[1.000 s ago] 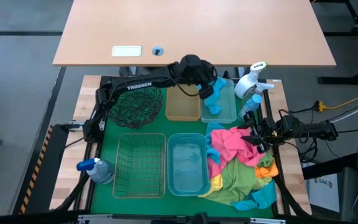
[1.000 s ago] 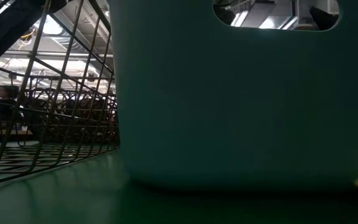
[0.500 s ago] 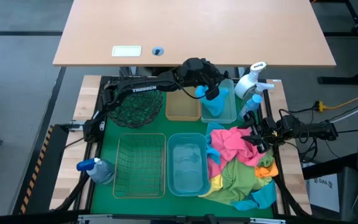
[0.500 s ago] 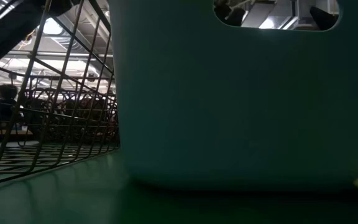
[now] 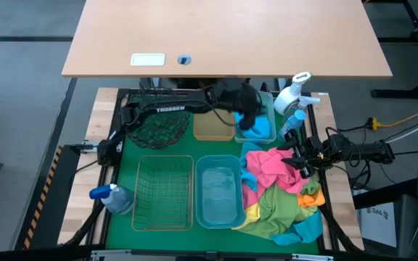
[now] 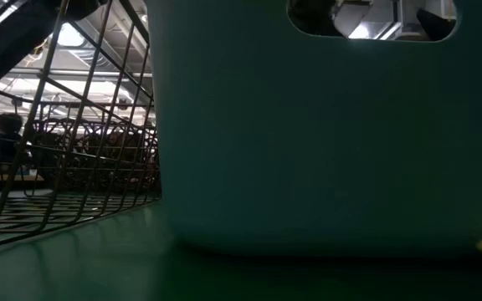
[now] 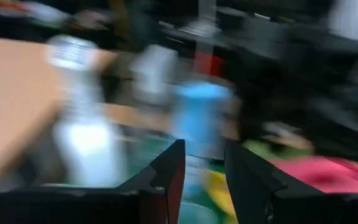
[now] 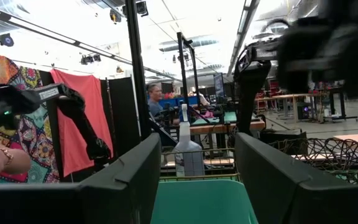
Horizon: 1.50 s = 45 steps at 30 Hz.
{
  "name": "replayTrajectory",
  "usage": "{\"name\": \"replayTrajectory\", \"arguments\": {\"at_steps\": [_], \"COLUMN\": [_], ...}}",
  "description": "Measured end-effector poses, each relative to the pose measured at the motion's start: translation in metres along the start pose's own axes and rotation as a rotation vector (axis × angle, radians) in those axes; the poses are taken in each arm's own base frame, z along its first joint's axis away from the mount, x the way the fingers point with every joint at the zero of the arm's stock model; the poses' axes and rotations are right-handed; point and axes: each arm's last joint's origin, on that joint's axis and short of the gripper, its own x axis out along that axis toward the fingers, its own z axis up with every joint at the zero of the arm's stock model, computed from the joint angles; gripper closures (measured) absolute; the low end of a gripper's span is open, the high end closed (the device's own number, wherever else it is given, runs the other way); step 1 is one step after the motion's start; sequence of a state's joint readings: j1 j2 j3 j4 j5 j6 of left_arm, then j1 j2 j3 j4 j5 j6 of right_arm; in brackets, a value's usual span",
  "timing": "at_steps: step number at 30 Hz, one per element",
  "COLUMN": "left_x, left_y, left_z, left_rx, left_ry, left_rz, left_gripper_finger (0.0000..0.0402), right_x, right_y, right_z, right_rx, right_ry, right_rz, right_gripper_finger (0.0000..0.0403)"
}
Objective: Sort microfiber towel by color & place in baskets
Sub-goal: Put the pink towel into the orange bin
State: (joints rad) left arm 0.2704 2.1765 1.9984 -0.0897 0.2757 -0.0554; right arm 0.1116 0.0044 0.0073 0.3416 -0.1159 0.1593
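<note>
Hovering left gripper (image 5: 247,116) over blue bin (image 5: 268,130) | jaws parted, empty

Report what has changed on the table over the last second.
The left tool swung from beside the amber bin to over the pale blue bin, and the blue towel now lies inside that bin, apparently let go. The right tool, towel pile and other baskets stayed put.

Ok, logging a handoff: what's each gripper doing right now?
Left gripper: open, empty, above the pale blue translucent plastic bin.
Right gripper: open, empty.
</note>
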Motion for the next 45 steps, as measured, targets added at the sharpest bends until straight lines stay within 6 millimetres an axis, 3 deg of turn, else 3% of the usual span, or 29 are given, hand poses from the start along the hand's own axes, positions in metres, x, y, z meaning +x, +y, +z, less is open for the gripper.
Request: {"name": "replayTrajectory", "arguments": {"at_steps": [3,8,14,21,27,33,45], "left_x": [0.005,0.011,0.019,0.03,0.044,0.055,0.057], "left_y": [-0.024,-0.066,-0.109,-0.139,-0.151,-0.15,-0.15], "left_z": [-0.009,-0.024,-0.036,-0.053,-0.073,-0.088,-0.086], "left_rx": [0.008,0.137,0.273,0.333,0.352,0.372,0.341], "left_ry": [0.085,0.198,0.239,0.251,0.269,0.288,0.255], "left_rz": [-0.134,-0.216,-0.168,-0.153,-0.127,-0.025,-0.002], "left_gripper_finger": [0.0296,0.0295,0.0295,0.0295,0.0295,0.0295,0.0295], "right_x": [0.0,0.0,0.0,0.0,0.0,0.0,0.0], "right_y": [0.0,0.0,0.0,0.0,0.0,0.0,0.0], "right_z": [0.0,0.0,0.0,0.0,0.0,0.0,-0.001], "right_rx": [0.0,0.0,-0.001,0.0,0.0,0.0,0.001], "right_ry": [0.0,0.0,0.0,0.001,0.001,0.004,0.008], "right_rz": [0.0,0.0,0.0,0.0,0.0,0.007,0.007], "right_gripper_finger": [0.0198,0.0198,0.0198,0.0198,0.0198,0.0198,0.0198]}}
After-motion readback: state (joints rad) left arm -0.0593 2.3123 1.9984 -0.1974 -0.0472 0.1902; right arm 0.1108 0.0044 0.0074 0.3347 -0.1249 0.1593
